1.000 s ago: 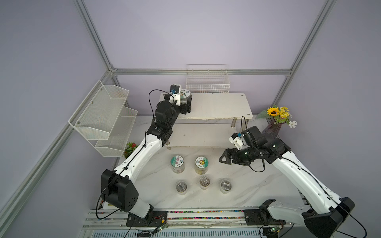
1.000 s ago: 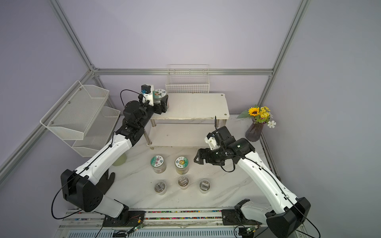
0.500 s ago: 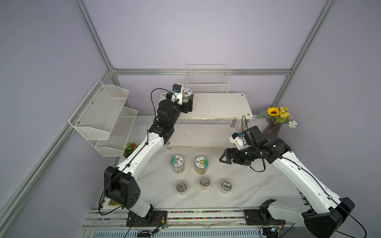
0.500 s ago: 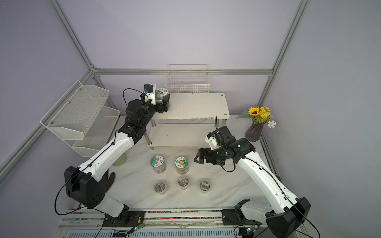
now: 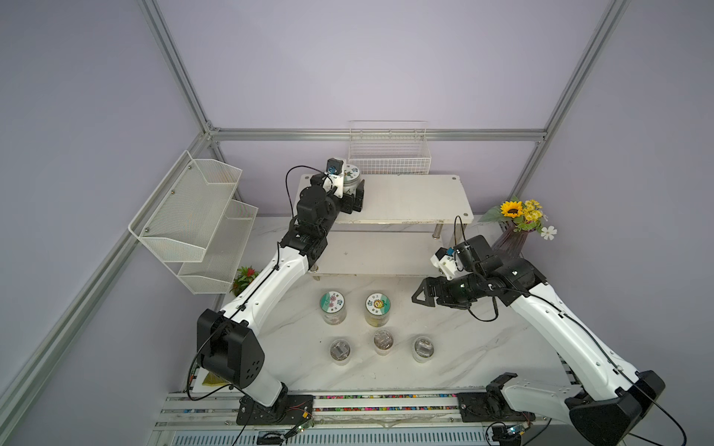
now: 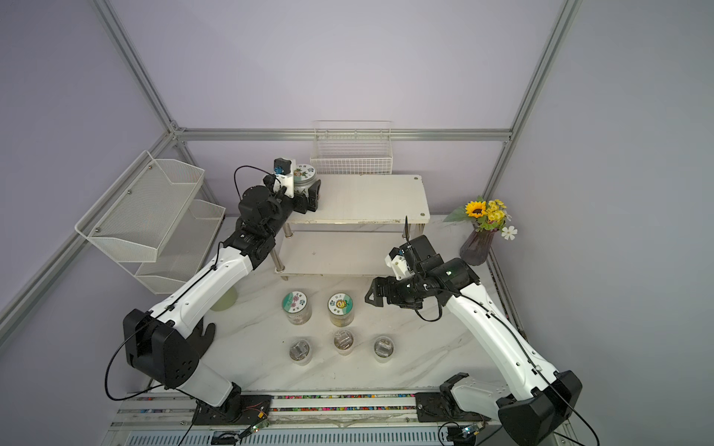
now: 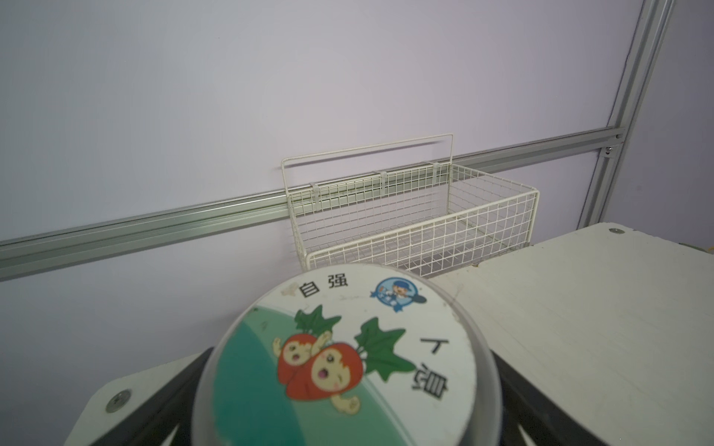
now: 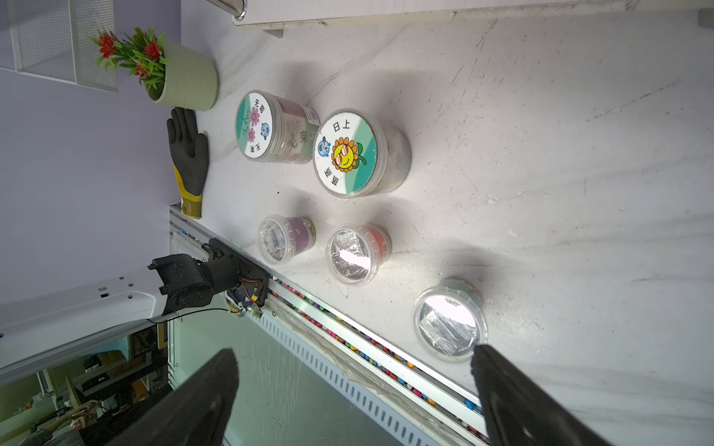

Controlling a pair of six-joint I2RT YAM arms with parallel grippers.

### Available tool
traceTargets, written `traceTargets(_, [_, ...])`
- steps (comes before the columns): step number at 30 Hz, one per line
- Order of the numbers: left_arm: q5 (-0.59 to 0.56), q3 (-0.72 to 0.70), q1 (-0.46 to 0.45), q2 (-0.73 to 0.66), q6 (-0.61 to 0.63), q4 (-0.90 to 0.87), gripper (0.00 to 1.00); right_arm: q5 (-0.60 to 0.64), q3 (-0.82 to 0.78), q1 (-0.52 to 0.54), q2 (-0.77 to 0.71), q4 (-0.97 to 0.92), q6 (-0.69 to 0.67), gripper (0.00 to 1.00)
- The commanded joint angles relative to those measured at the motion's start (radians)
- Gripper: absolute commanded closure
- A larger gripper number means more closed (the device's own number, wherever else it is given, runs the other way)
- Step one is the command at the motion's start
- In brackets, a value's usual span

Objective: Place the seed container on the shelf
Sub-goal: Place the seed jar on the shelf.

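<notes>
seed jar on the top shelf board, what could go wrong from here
1. The seed jar stands near a corner of the top board of the shelf, with the fingers of the left hand on both sides. A crooked pull-back could drag or tip it off the edge.
2. The wire basket hangs close behind it, so a forward push could knock the jar against it.

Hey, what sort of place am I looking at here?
Probably a robotics lab test cell dressed as a gardening corner: an aluminium frame with lilac walls encloses two rail-mounted robot arms, with labelled seed jars and a sunflower vase on the marble-look table.
</notes>
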Motion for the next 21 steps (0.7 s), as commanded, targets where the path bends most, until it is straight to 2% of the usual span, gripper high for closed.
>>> traceTargets(1, [-0.006,0.029,-0.007,-0.038,0.022,0.008,0.00,-0.010,0.018,-0.005,0.007,0.018,-0.013,0.03])
traceTargets(12, [-0.018,0.053,-0.023,-0.079,0.020,-0.040,0.00,-0.006,0.036,-0.007,0.010,0.011,-0.004,0.03])
traceTargets(21, [-0.067,0.023,-0.032,-0.204,0.018,-0.124,0.00,0.002,0.053,-0.008,-0.001,0.006,0.017,0.03])
